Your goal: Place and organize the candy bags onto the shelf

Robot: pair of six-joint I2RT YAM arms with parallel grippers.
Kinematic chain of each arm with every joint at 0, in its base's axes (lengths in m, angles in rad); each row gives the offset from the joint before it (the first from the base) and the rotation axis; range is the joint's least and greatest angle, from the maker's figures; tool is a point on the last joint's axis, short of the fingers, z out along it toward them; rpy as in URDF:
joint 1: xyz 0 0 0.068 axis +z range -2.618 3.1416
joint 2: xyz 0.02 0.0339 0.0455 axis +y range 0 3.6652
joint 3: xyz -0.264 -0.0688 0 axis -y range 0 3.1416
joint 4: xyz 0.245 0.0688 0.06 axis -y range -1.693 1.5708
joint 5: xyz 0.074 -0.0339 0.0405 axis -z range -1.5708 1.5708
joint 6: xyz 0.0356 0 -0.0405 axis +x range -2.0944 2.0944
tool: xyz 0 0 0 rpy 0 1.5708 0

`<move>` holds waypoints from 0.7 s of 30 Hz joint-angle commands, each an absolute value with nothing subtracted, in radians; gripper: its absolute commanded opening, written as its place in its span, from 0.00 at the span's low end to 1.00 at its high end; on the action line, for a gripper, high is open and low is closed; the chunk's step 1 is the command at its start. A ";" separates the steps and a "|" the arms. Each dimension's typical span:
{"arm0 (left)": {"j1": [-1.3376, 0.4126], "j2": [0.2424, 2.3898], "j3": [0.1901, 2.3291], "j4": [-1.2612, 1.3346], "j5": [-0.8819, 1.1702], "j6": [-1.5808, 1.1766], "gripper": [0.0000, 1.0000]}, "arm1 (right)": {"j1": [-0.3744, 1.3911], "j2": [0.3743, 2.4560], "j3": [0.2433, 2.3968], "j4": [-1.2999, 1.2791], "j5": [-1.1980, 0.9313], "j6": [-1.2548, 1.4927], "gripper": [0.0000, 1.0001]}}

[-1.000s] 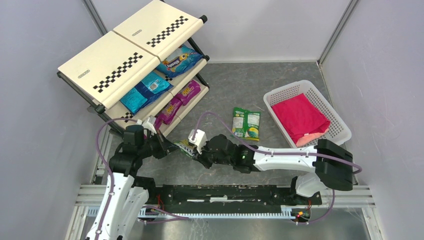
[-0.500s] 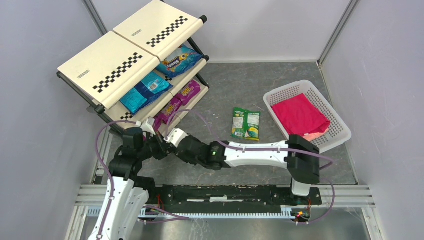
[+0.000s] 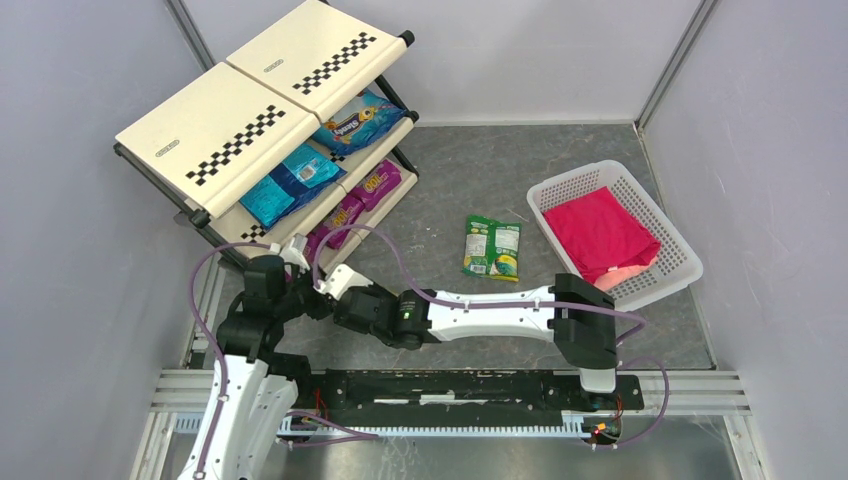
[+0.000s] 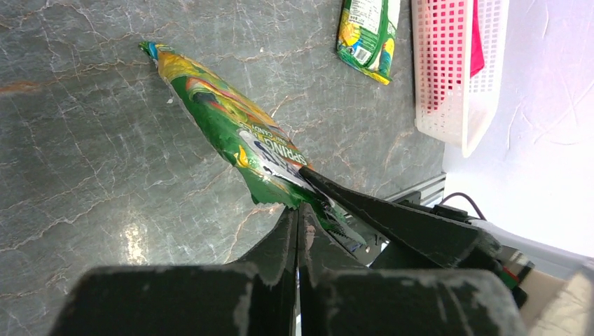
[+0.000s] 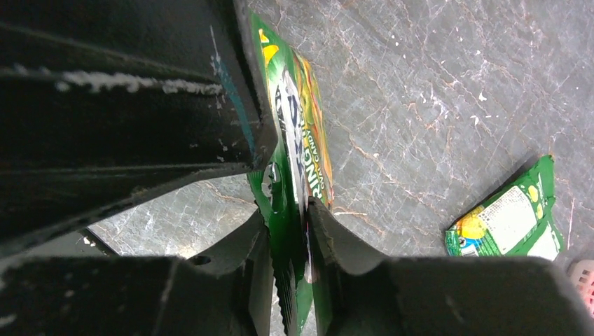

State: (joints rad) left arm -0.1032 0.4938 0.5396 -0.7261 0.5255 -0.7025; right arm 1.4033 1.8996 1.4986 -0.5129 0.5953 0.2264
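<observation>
Green-yellow glossy plastic candy bag (image 4: 224, 129) sits centre-left in your left wrist view, held over the grey marbled table (image 4: 84, 140). Your left gripper (image 4: 297, 215) and right gripper (image 5: 287, 211) both clamp it.

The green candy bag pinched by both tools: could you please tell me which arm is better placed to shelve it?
Left. The left tool is shut on the green candy bag and sits beside the shelf; the right arm is stretched across from its far-side base.
</observation>
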 commanded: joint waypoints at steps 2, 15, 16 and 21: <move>-0.094 0.481 0.577 -0.755 0.510 -0.765 0.02 | 1.402 1.863 1.455 -0.491 0.600 0.237 0.28; -0.094 0.513 0.728 -0.864 0.370 -0.598 0.69 | 1.314 1.602 1.241 -0.388 0.508 0.330 0.00; -0.094 0.509 0.732 -0.863 0.357 -0.589 0.71 | 1.288 1.550 1.206 -0.366 0.485 0.353 0.00; -0.094 0.483 0.713 -0.838 0.346 -0.566 0.72 | 1.133 1.284 1.024 -0.173 0.400 0.504 0.00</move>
State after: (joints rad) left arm -0.0975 0.5034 0.6998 -0.8436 0.3862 -0.6350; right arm 1.2270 1.4895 1.1118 -0.3832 0.4435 0.3573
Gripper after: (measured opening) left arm 0.717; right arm 0.023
